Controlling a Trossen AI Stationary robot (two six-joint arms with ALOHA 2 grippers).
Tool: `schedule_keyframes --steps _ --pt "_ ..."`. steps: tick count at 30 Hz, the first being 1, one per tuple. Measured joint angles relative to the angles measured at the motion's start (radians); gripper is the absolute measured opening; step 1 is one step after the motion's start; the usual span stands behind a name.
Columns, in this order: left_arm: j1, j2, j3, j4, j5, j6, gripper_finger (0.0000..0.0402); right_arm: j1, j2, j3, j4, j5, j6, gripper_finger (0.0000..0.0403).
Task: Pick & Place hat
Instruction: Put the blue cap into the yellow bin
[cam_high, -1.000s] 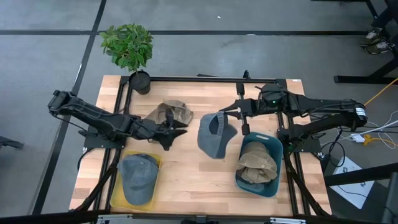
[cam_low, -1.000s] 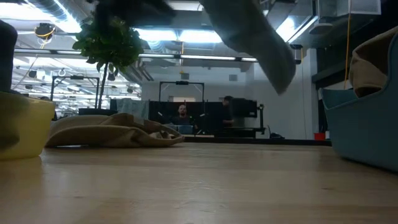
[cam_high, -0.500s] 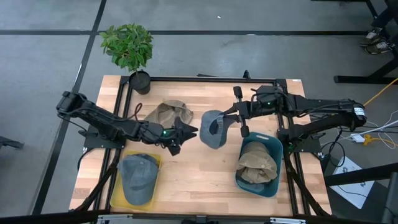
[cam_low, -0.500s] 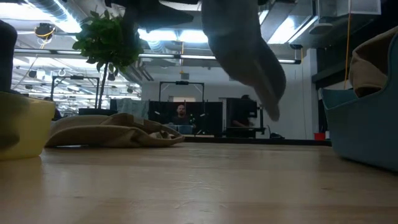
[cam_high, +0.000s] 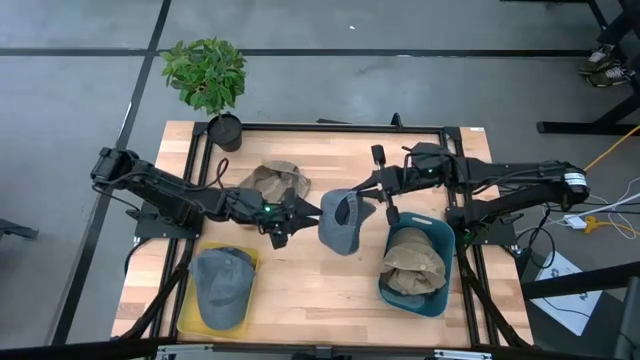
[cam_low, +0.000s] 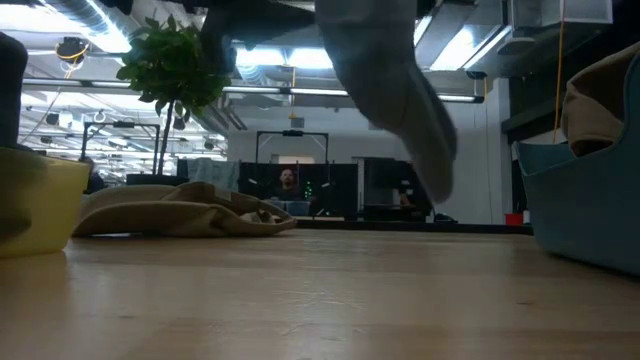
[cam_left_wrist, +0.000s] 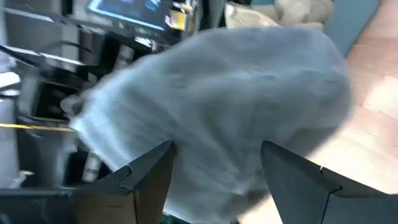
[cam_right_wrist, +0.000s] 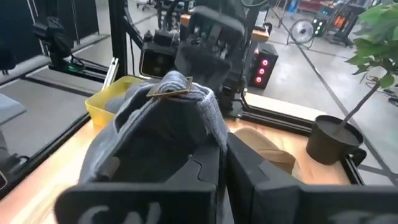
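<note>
Right claw (cam_high: 372, 190) pinches soft grey fabric cap (cam_high: 340, 222) aloft. Left claw (cam_high: 300, 212) spread just beside it. Best close on the crown before right lets go.

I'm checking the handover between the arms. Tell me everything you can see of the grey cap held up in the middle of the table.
The grey cap is soft, faded blue-grey fabric with a brim and a metal strap buckle at the back. It hangs clear of the wooden table, crown drooping, pinched at its strap edge by the shut right hand. The left hand is open right beside it, fingers flanking the crown; whether they touch is unclear.
</note>
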Motion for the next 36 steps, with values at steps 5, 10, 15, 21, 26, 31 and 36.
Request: schedule_keyframes --steps 5,10,15,21,26,31,36 --pt "0.006 0.000 0.000 0.066 0.058 0.035 0.0239 0.000 0.001 -0.111 0.195 -0.002 0.042 0.0015" --pt "0.032 0.002 0.000 0.079 0.135 0.003 0.0239 0.000 0.001 -0.198 0.419 -0.002 0.112 0.0015" --pt "0.056 0.037 0.000 0.095 0.149 -0.049 0.0239 0.000 0.004 -0.247 0.518 -0.009 0.183 0.0015" --pt "0.035 0.074 0.000 0.071 -0.018 -0.029 0.0239 0.000 0.006 -0.271 0.566 -0.010 0.202 0.0015" --pt "-0.011 0.074 0.000 0.067 -0.139 0.008 0.0239 0.000 0.006 -0.271 0.561 -0.011 0.203 0.0015" --pt "-0.052 0.054 0.000 0.032 -0.252 0.047 0.0239 0.000 0.006 -0.271 0.556 -0.037 0.206 0.0015" --pt "-0.069 0.037 0.000 -0.119 -0.353 0.015 0.0239 0.000 0.006 -0.271 0.556 -0.062 0.210 0.0015"
